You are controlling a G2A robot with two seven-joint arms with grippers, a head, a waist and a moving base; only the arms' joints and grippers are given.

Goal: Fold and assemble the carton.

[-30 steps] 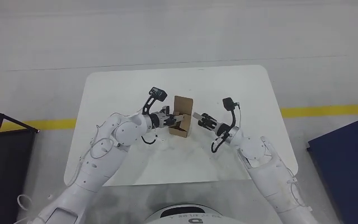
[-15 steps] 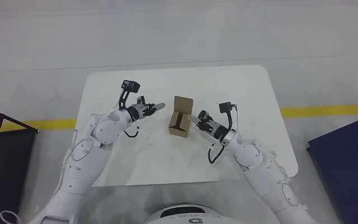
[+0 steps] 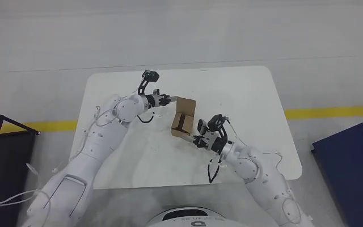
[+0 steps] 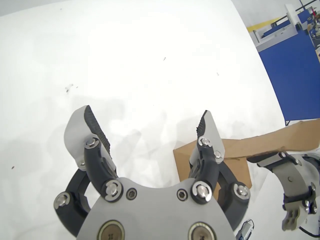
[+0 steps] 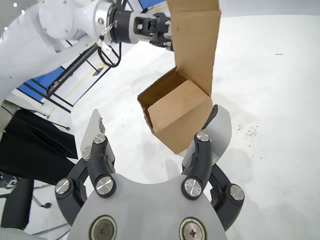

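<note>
A small brown carton (image 3: 181,127) stands mid-table with its top open and its lid flap (image 3: 186,105) raised upright. The right wrist view looks into the open carton (image 5: 175,106), whose tall lid (image 5: 195,46) rises behind. My left gripper (image 3: 169,100) is open at the lid's far-left edge; one finger (image 4: 208,131) sits beside the cardboard (image 4: 237,151), with nothing between the fingers. My right gripper (image 3: 197,139) is open at the carton's near right corner, and one fingertip (image 5: 220,118) is against the box wall. The left gripper (image 5: 162,33) shows behind the lid.
The white table (image 3: 113,91) has free room all around the carton. A black stand (image 3: 11,147) is on the floor off the left edge, and a blue mat (image 3: 340,153) lies off the right edge.
The left arm swung out to the left away from the carton, then came back to the lid's far edge. The right gripper moved from the carton's right side to its near corner.
</note>
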